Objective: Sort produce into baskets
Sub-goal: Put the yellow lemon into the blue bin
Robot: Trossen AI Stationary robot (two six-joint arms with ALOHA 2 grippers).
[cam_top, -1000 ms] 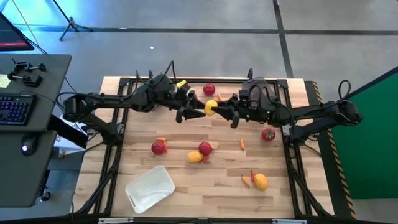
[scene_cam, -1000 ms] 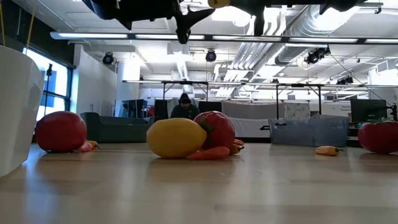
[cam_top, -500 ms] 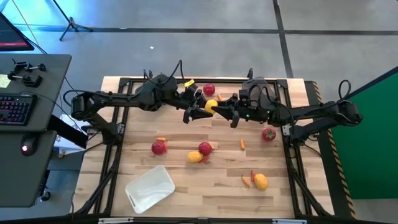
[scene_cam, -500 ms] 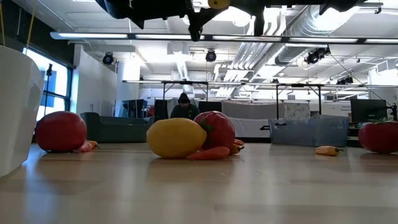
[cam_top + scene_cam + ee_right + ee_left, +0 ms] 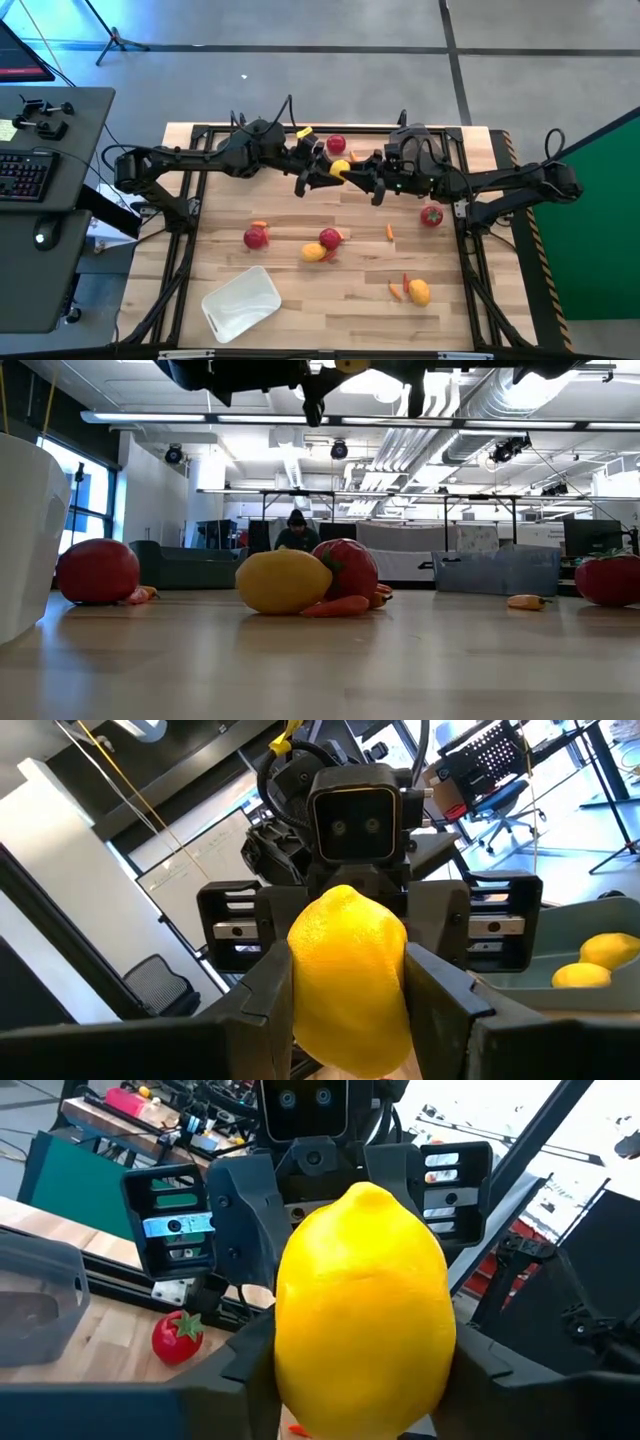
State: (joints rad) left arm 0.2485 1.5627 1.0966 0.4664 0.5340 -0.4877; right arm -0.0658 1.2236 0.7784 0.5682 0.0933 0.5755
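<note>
A yellow lemon (image 5: 340,169) hangs in the air above the table's far middle, and both grippers meet at it. My left gripper (image 5: 327,172) reaches it from the table's left and my right gripper (image 5: 350,176) from the right; both are shut on it. Each wrist view shows the lemon (image 5: 360,1315) (image 5: 349,982) filling the gap between that arm's own fingers, with the other gripper behind it. A white basket (image 5: 241,301) stands near the front left. Red fruits (image 5: 256,237) (image 5: 330,238), lemons and small peppers lie on the table. My left gripper pinches the lemon's two sides (image 5: 285,1350) between its fingers (image 5: 245,1365), coming level from the table's left. The lemon is clear of the table. My right gripper pinches the lemon's sides (image 5: 400,995) between its fingers (image 5: 440,990), coming level from the table's right, opposite the left gripper.
More red fruits (image 5: 431,215) (image 5: 336,145), lemons (image 5: 314,252) (image 5: 418,291) and peppers (image 5: 389,232) lie scattered on the wooden table. A dark bin (image 5: 40,1295) shows in the left wrist view, and a bin holding two lemons (image 5: 590,960) in the right wrist view.
My left gripper has gone slightly toward the table's right edge, closing on the lemon held by my right gripper. My right gripper and the lemon have kept their place.
</note>
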